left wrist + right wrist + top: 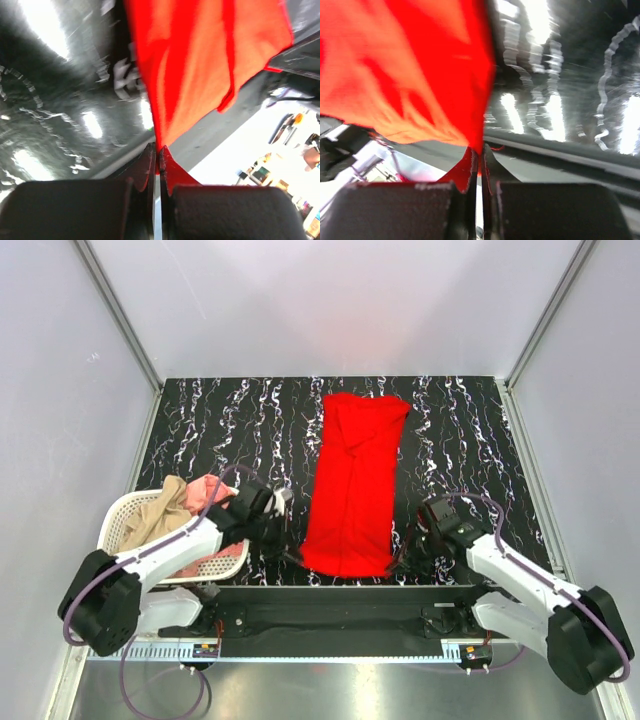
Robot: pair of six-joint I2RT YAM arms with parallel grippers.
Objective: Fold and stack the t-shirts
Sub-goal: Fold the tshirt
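A bright red t-shirt (352, 485) lies folded into a long strip down the middle of the black marbled table. My left gripper (287, 537) is shut on its near left corner; the left wrist view shows red cloth (200, 55) pinched between the fingertips (159, 156). My right gripper (404, 552) is shut on the near right corner, with the red cloth (410, 75) running into its closed fingertips (480, 152). A tan-beige t-shirt (160, 512) and a salmon-pink t-shirt (208, 490) lie crumpled in the basket at the left.
The white perforated laundry basket (225, 564) stands at the table's near left, under my left arm. The black mounting rail (340, 605) runs along the near edge. Grey walls with metal posts close in the table.
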